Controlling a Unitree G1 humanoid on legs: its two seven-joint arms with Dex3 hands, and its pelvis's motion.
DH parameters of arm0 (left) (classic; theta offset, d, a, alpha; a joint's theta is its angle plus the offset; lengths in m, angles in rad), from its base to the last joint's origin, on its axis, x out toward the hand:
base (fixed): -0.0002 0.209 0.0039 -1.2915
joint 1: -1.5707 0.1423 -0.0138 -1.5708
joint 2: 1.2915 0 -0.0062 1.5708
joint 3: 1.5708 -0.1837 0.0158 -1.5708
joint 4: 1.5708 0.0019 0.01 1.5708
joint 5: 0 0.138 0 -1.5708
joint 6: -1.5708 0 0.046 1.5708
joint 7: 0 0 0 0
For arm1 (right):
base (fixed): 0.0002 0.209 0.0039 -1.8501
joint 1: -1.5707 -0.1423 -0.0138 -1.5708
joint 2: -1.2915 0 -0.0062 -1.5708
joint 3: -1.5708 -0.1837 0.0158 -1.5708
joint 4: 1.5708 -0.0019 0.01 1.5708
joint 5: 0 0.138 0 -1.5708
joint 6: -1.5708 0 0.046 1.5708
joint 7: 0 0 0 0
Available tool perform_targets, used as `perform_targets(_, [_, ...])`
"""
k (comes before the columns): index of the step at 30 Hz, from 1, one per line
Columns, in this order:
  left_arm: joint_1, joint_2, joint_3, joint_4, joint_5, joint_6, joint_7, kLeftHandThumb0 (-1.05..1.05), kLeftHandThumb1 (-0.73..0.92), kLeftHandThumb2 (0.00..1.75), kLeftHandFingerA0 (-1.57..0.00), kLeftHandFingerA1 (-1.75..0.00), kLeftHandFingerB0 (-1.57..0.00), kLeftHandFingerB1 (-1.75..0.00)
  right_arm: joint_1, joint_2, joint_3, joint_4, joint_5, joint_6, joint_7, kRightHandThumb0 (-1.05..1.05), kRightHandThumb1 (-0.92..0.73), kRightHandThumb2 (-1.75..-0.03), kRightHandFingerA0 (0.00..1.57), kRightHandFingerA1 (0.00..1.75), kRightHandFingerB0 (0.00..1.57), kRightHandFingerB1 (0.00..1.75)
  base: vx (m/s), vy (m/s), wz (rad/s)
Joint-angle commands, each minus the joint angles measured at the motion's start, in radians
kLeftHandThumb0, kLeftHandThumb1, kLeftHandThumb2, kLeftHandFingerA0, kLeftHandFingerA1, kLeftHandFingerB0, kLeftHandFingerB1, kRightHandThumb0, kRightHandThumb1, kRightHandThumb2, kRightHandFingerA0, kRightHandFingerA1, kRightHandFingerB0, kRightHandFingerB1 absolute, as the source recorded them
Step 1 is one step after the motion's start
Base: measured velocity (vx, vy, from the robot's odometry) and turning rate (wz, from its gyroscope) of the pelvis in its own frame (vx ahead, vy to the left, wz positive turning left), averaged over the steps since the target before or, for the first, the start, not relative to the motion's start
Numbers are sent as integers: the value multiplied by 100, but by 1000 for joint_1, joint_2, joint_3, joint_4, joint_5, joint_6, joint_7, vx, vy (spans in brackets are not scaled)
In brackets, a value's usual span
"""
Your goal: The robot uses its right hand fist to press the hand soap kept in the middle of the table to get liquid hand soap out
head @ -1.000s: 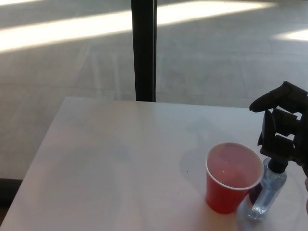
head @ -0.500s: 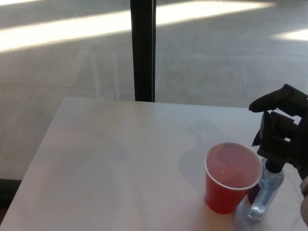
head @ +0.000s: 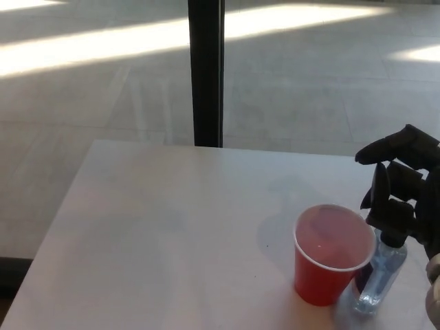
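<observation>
A white table (head: 172, 240) filled the lower part of the head view, with pale floor beyond it crossed by bands of sunlight. A dark vertical post (head: 205, 72) rose behind the table's far edge, at about twelve o'clock.

Toward four o'clock on the tabletop stood a red cup (head: 331, 253), upright, its inside pinkish. Touching or just beside the cup, at its three o'clock side, stood the hand soap (head: 380, 276): a small clear bottle with a black pump top, close to the view's right edge rather than its middle.

The robot's right hand (head: 404, 187), black, came in from the right edge at about three o'clock. It sat on top of the bottle's pump, its fingers (head: 390, 147) curled over and downward in a loose clench; whether they gripped the pump or only rested on it could not be told.

The left hand did not show.
</observation>
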Motion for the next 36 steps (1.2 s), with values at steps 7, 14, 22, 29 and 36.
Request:
perform_targets(7, [-8, 18, 14, -18, -15, 6, 7, -27, 65, 111, -63, -98, -45, -81, 92, -107, 45, 115, -217, -50, -63, -31, -66, -98, 89, 175, 67, 160, 0, 0, 0])
perform_targets(14, [-16, 18, 23, -9, -18, 21, 16, -30, 69, 110, -61, -93, -45, -79, 93, -48, 19, 138, -148, -83, -67, -27, -61, -103, 90, 175, 70, 158, 0, 0, 0])
perform_targets(22, [-3, 8, 27, -38, -25, 31, 16, -30, 71, 112, -60, -96, -45, -81, 110, -11, 18, 130, -127, -92, -53, -30, -55, -114, 89, 175, 70, 161, 0, 0, 0])
perform_targets(29, [-1, 4, 27, -42, -27, 33, 23, -31, 72, 111, -61, -96, -45, -81, 105, -3, 14, 111, -96, -118, -32, -32, -53, -118, 92, 175, 69, 164, 0, 0, 0])
perform_targets(36, [-4, 8, 13, -12, -12, 13, 29, -31, 71, 111, -64, -96, -48, -81, 101, -18, 18, 96, -85, -101, -2, -28, -59, -112, 95, 175, 73, 156, 0, 0, 0])
